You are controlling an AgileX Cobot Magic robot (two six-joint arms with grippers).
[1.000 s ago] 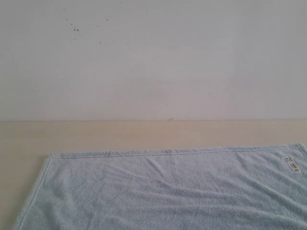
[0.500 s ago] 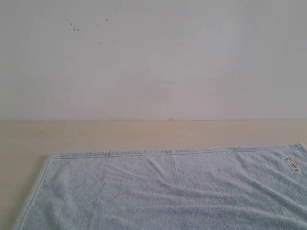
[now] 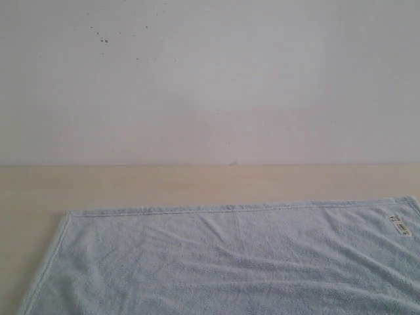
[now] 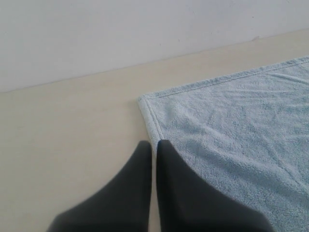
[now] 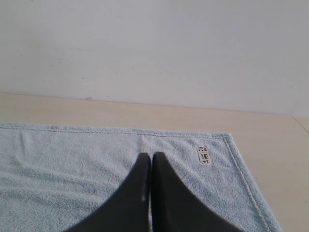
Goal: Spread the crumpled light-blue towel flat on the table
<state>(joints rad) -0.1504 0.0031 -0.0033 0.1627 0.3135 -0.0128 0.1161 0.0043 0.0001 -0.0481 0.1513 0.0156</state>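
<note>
- Here the towel (image 3: pixel 230 262) lies flat on the beige table (image 3: pixel 197 184).
- A white wall (image 3: pixel 210 85) rises beyond.
- The left gripper (image 4: pixel 153 145) and right gripper (image 5: pixel 151 157) are pressed together, empty.

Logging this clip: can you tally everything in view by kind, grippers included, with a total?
Pale light-blue fluffy terry-cloth towel: 1
Small white label on the towel: 1
Pale beige tabletop: 1
White wall: 1
Black grippers, both shut: 2 (left gripper, right gripper)
Total: 6

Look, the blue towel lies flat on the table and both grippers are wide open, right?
No. The towel lies flat on the table, but the left gripper and the right gripper are shut, jaws pressed together, as the two wrist views show.
</note>
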